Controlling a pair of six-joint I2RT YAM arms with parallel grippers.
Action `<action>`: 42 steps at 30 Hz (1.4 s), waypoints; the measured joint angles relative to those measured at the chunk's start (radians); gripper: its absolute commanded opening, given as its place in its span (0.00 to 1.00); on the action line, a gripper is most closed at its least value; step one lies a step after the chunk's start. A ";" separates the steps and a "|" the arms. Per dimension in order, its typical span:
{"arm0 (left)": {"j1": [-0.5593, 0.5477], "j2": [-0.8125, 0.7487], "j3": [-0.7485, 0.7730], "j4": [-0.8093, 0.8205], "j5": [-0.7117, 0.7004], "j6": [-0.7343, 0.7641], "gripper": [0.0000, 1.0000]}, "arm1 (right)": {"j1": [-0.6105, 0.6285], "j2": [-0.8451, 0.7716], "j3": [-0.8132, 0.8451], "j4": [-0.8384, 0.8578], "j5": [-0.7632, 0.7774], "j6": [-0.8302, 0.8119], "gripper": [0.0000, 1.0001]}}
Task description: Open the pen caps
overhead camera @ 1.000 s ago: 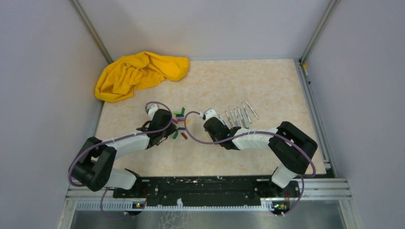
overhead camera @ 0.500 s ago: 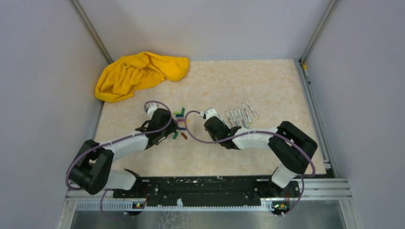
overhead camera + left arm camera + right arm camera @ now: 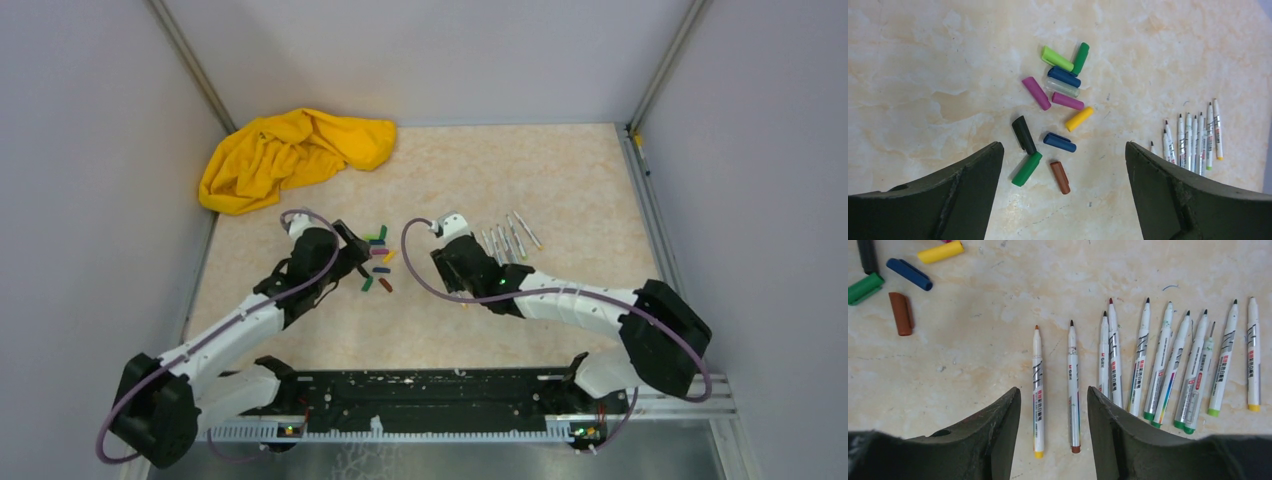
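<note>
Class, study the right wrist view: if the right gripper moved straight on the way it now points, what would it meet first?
Probably the brown-ended pen, which lies between the open jaws of the right gripper. How far off it is cannot be told.

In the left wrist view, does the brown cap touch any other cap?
No, bare table shows all around the brown cap, also between it and the nearest green cap and blue cap.
</note>
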 measured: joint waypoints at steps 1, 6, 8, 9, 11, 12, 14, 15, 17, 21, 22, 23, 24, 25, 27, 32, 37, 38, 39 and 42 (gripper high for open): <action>0.000 -0.027 0.000 -0.012 0.000 0.001 0.98 | 0.000 -0.020 0.000 -0.003 0.000 0.000 0.64; -0.001 -0.132 0.002 -0.076 0.001 0.006 0.99 | 0.000 -0.073 0.000 -0.035 0.002 -0.004 0.67; -0.001 -0.166 0.007 -0.103 0.002 0.013 0.99 | 0.000 -0.088 0.000 -0.052 0.005 -0.008 0.77; -0.001 -0.182 0.011 -0.114 0.002 0.018 0.99 | 0.000 -0.097 0.000 -0.060 0.010 -0.011 0.80; -0.004 -0.215 0.027 -0.142 0.000 0.032 0.99 | 0.000 -0.119 -0.001 -0.069 0.024 -0.018 0.86; -0.005 -0.228 0.037 -0.151 -0.001 0.037 0.99 | 0.000 -0.129 -0.002 -0.072 0.032 -0.021 0.88; -0.005 -0.241 0.062 -0.161 -0.010 0.054 0.99 | 0.000 -0.161 -0.006 -0.071 0.061 -0.028 0.91; -0.005 -0.242 0.078 -0.162 -0.017 0.062 0.99 | 0.000 -0.173 -0.006 -0.072 0.072 -0.033 0.92; -0.005 -0.237 0.104 -0.161 -0.034 0.080 0.99 | -0.001 -0.202 -0.006 -0.062 0.109 -0.044 0.95; -0.005 -0.227 0.147 -0.125 -0.096 0.118 0.99 | -0.013 -0.243 -0.006 -0.018 0.186 -0.078 0.97; -0.005 -0.230 0.148 -0.105 -0.117 0.128 0.99 | -0.023 -0.250 -0.006 0.001 0.203 -0.087 0.97; -0.005 -0.235 0.145 -0.082 -0.142 0.137 0.99 | -0.037 -0.256 -0.006 0.023 0.215 -0.095 0.98; -0.005 -0.241 0.138 -0.053 -0.163 0.146 0.99 | -0.056 -0.261 -0.006 0.042 0.223 -0.100 0.98; -0.005 -0.252 0.119 -0.003 -0.192 0.161 0.99 | -0.080 -0.266 -0.005 0.064 0.232 -0.107 0.98; -0.005 -0.268 0.072 0.090 -0.241 0.191 0.99 | -0.133 -0.271 -0.005 0.102 0.241 -0.115 0.99; -0.005 -0.178 -0.010 0.318 -0.343 0.313 0.99 | -0.273 -0.272 -0.007 0.214 0.250 -0.150 0.99; -0.005 -0.071 -0.085 0.533 -0.376 0.436 0.99 | -0.387 -0.272 -0.048 0.339 0.250 -0.160 0.99; -0.005 -0.057 -0.112 0.587 -0.378 0.465 0.99 | -0.400 -0.272 -0.066 0.364 0.250 -0.163 0.99; -0.005 -0.046 -0.136 0.630 -0.381 0.491 0.99 | -0.406 -0.272 -0.080 0.379 0.251 -0.165 0.99; -0.005 -0.009 -0.195 0.737 -0.383 0.563 0.99 | -0.417 -0.270 -0.111 0.419 0.253 -0.180 0.99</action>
